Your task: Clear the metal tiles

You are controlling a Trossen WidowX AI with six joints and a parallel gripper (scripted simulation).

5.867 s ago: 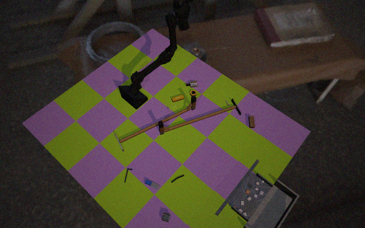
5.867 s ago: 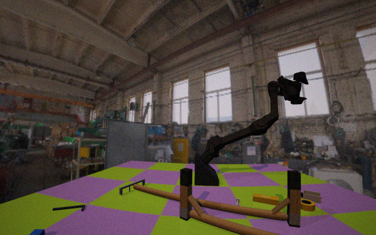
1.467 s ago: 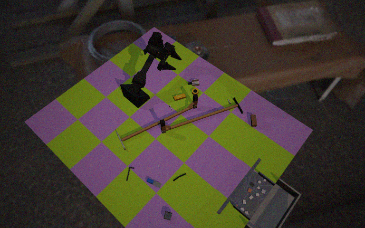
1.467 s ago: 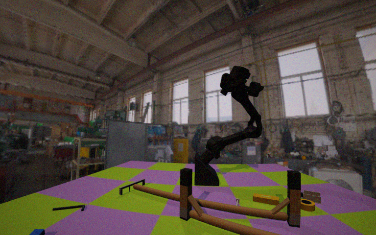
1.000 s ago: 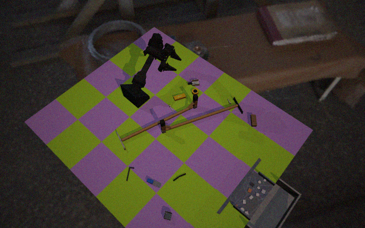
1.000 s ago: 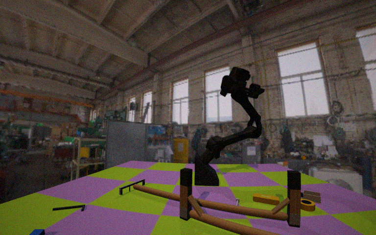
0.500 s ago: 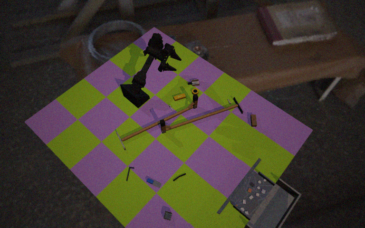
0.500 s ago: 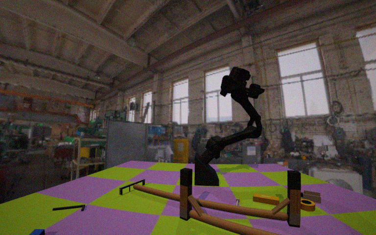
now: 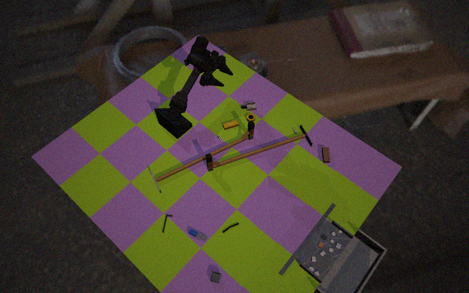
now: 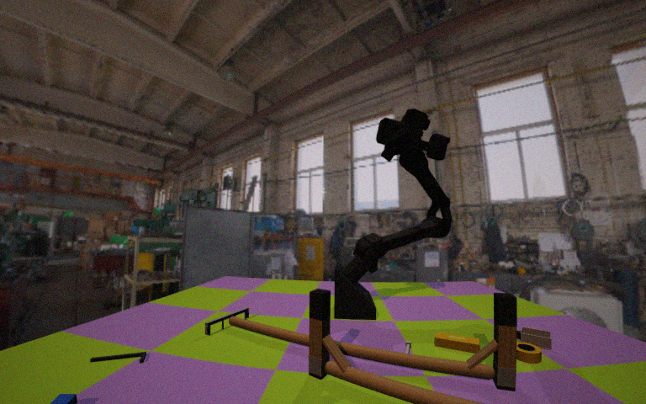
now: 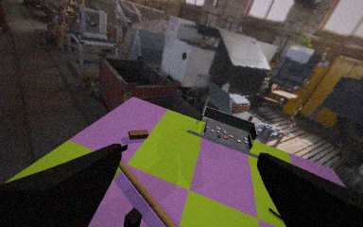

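The step in hand is judged to be the reach for the tool. The black arm's gripper (image 9: 221, 76) hangs high above the checkered counter (image 9: 103, 126), fingers spread wide on nothing. The long wooden-shafted scraper (image 9: 262, 148) rests on its stands, untouched; next comes a descent onto its shaft. The small pale metal tiles (image 9: 322, 253) lie on the grey steel bench plate (image 9: 312, 242); nothing shows in the dark-walled catch box (image 9: 378, 247).

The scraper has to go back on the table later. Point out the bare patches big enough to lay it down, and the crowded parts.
Free: the squares between the two long poles and the steel bench plate, and the left corner beyond the pole's thin crossbar. Crowded: around the yellow tape ring, orange block and arm base. The gripper is open, empty.
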